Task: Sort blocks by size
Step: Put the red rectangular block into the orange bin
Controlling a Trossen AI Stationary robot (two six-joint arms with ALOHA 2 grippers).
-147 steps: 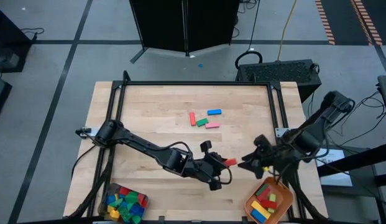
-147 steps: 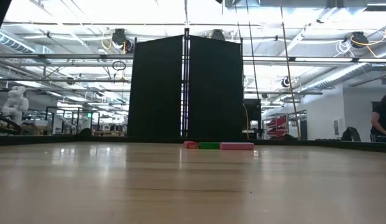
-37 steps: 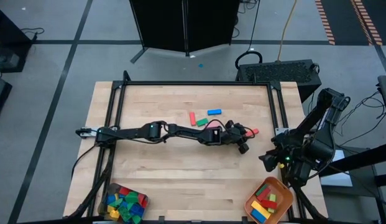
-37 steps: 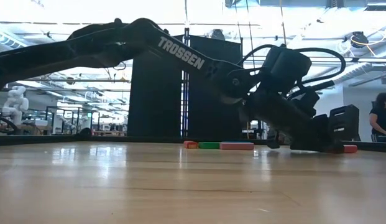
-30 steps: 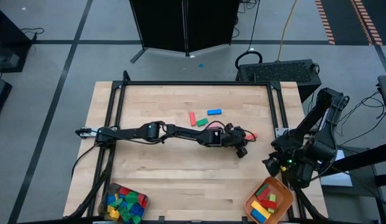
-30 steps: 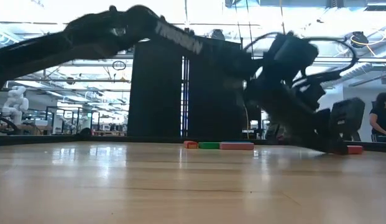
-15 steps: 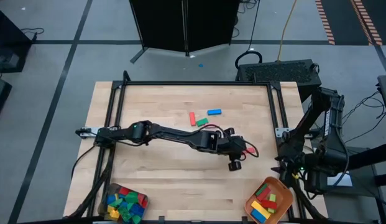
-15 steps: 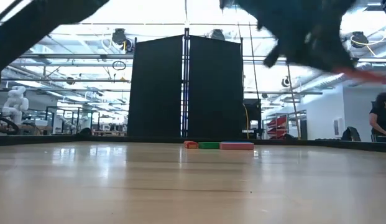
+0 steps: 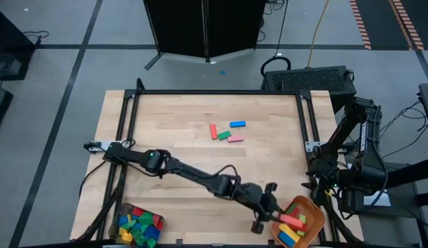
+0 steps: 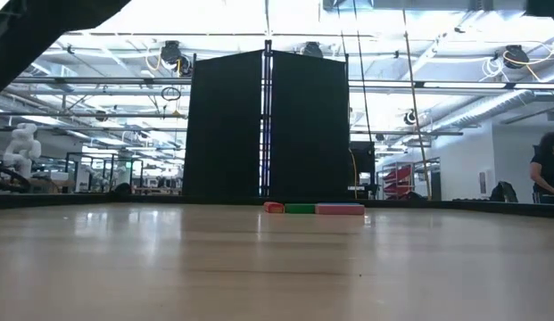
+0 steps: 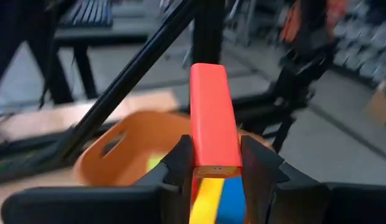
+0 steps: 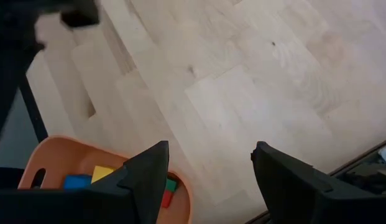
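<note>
At the tabletop's front-left corner a grey container holds short mixed-colour plastic bricks, the left hand clamps a long red plastic brick over the orange tray of long bricks at the front-right corner, and the right hand hangs open inside the right edge.

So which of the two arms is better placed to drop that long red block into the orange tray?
The left. Its gripper already grips the long red block and hovers right at the orange tray. The right gripper is open, holds nothing, and waits inside the table's right edge.
</note>
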